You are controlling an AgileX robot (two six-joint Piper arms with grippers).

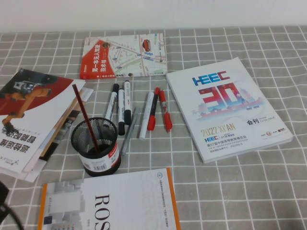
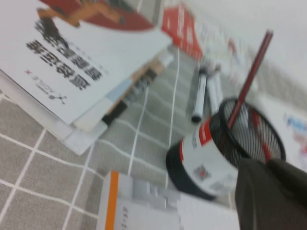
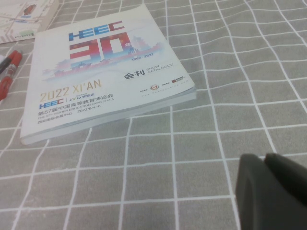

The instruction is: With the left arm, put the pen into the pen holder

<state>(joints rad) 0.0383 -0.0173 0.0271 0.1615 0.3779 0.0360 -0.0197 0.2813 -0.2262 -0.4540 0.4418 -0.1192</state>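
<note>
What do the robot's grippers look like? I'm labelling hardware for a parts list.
Little shows. The left gripper is a dark, matte, blocky shape with rounded edges in its wrist view; the right gripper looks the same. A black sliver of the left arm shows in the high view. No markings visible.

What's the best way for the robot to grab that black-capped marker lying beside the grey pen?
Probably mid-barrel of the marker, from straight above, jaws across its width: it lies flat, hemmed in on both sides. The left end effector hangs shut by the pen holder; the right end effector hovers over the cloth beside the catalogue.
</note>
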